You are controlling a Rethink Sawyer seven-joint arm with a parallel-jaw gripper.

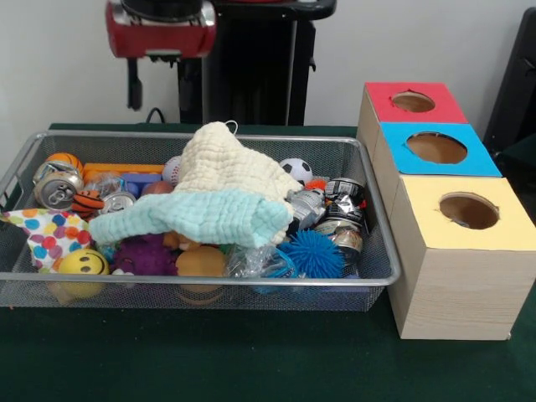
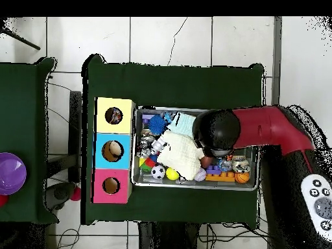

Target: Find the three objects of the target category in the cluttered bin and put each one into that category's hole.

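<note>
Fabric scraps are what the arm is hunting, and from where I stand only one shows: a white scrap with coloured polka dots (image 1: 43, 232), draped at the near left corner of the wide silver wire-mesh bin (image 1: 201, 280), against the left wall beside a yellow smiley ball (image 1: 82, 263). Any others must lie buried, though I cannot see them.

Largest in the room is the red and black arm (image 2: 269, 128), hanging over the bin's left half in the front view. Its gripper (image 1: 134, 84) sits high above the clutter, well clear of everything, and it is spread wide.

A big cream waffle-weave cloth (image 1: 226, 163) is heaped mid-bin, with a mint-green cloth (image 1: 188, 216) spilling across its near side; both cover much of what lies beneath.

To the right stand three pale wooden boxes, and the nearest, yellow-topped one carries the round dark hole (image 1: 469, 211) that the scraps belong in.

I judge the search stage is in hand, nothing held. Next, the arm should descend on the dotted scrap, pinch its loose fabric clear of the mesh wall, then carry it right to the yellow hole.
</note>
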